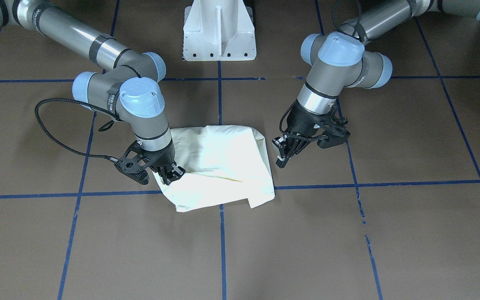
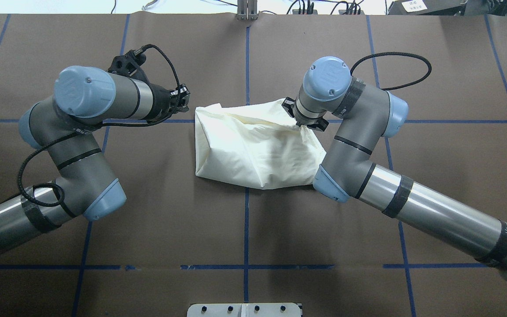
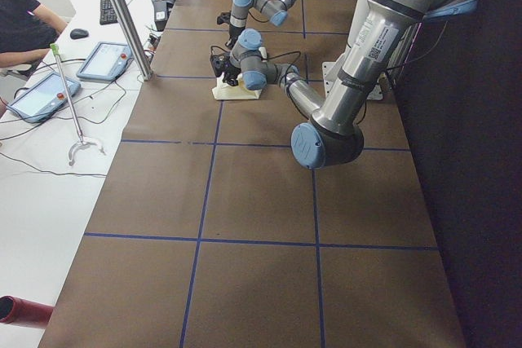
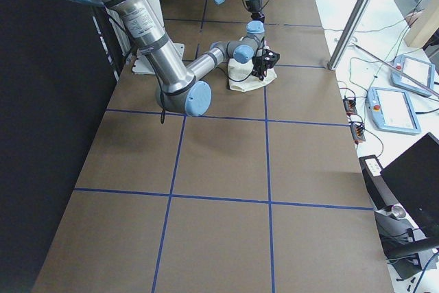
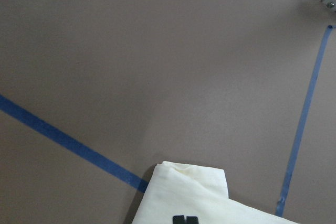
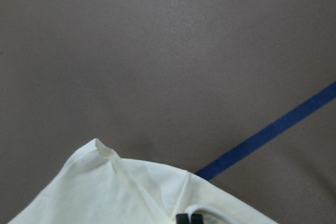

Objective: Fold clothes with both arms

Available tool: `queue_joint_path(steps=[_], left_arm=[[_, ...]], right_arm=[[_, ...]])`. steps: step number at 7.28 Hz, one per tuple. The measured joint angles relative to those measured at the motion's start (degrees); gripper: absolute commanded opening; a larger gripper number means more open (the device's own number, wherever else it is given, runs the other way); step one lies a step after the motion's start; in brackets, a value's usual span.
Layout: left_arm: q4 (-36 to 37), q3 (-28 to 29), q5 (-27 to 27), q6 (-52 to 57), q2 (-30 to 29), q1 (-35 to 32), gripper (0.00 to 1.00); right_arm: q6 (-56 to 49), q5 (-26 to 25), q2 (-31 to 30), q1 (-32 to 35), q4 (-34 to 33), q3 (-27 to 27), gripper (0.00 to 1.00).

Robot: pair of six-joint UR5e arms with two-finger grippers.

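Brown table covering (image 2: 148, 211), gridded with blue tape lines (image 2: 246, 229), filled my overhead feed. The shirt (image 2: 253, 149) lay bunched at the centre, plain cream side up, straddling the middle tape line. Its 9 o'clock edge was a straight fold. Its 6 o'clock edge ran slanted and rumpled.

The right gripper (image 2: 301, 122) stood at the shirt's 1 o'clock corner, fingers clenched on a ridge of cloth that rose up to meet them. The right wrist camera showed both black pads pressed together on the cream fabric. The right arm (image 2: 412, 207) came in from 4 o'clock, and its blue elbow cap overlapped the shirt's 4 o'clock corner.

The left gripper (image 2: 182, 97) hung just beside the shirt's 10 o'clock corner, apart from it. Its fingers were closed on nothing, and the left wrist camera looked past the joined pads at a folded corner.

Open surface ran from the shirt's 6 o'clock edge to the white pedestal (image 2: 244, 310). More lay beyond 12 o'clock, up to the table's far edge.
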Motion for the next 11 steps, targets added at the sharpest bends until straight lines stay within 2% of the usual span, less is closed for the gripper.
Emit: queue_joint_path(steps=[2, 5, 9, 10, 11], left_arm=[[-8.48, 1.32, -1.14, 0.96, 3.79, 0.55, 0.0], [-24.77, 9.95, -1.41, 1.02, 3.4, 4.19, 0.0], [-28.74, 13.77, -1.63, 0.76, -0.47, 8.23, 0.0], [-28.94, 13.43, -3.32, 0.86, -0.55, 8.98, 0.0], [-29.46, 12.84, -7.81, 1.0, 0.08, 9.38, 0.0]], right_arm=[[0.0, 0.06, -0.02, 0.09, 0.05, 0.03, 0.0], [0.0, 0.09, 0.02, 0.17, 0.08, 0.12, 0.0], [0.07, 0.09, 0.1, 0.18, 0.08, 0.21, 0.0], [0.08, 0.09, 0.09, 0.18, 0.08, 0.28, 0.0], [0.09, 0.09, 0.1, 0.18, 0.08, 0.35, 0.0]])
